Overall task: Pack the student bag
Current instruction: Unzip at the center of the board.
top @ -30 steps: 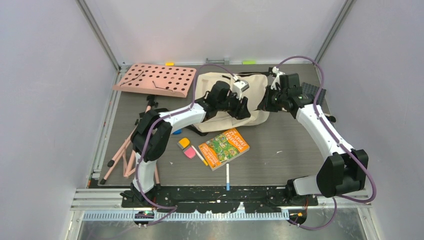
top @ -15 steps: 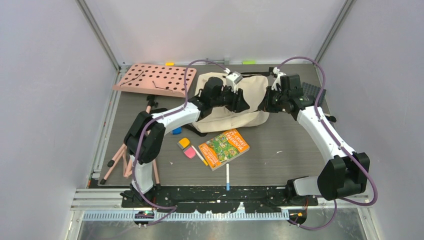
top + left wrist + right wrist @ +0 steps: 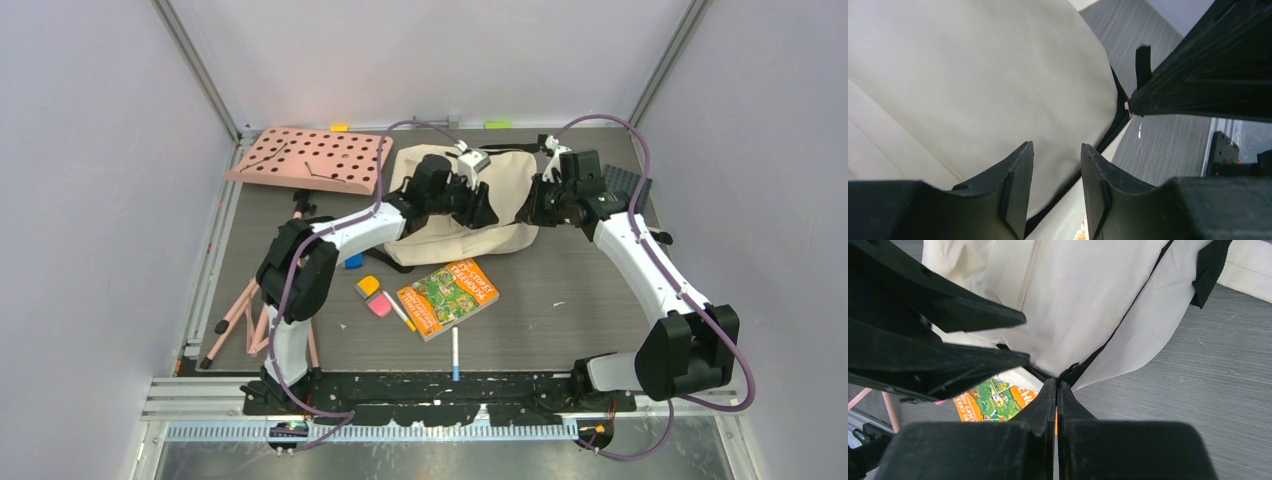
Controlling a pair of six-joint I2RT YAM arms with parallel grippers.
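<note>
The dark grey ribbed surface (image 3: pixel 580 300) sits between pale walls. From above, a pink perforated board (image 3: pixel 305 160) lies at the far left, with pink rods (image 3: pixel 238 310) nearer along the left edge. Right of those are a small blue piece (image 3: pixel 354 262), an orange eraser (image 3: pixel 368 286), a pink eraser (image 3: pixel 380 305), a pencil (image 3: pixel 400 311), an orange book (image 3: pixel 448 296) and, nearest the arm bases, a white pen (image 3: pixel 455 352).

The student bag (image 3: pixel 510 175) lies flat at the far middle of the surface, just beyond the book. Both arms meet over its near right corner. The overhead camera does not show how either pair of fingers stands there.

The wrist cameras do. The left gripper (image 3: pixel 1057 170) has its fingers (image 3: pixel 1015 190) parted by a narrow gap, released. Cream fabric and the black zip line show beyond them, and whether the tips touch the cloth cannot be told.

The right gripper (image 3: pixel 1057 390) has its fingers pressed together, clenched on the bag's dark zip seam at the corner. The fabric is drawn to a point there, and a black strap hangs at the far right.
</note>
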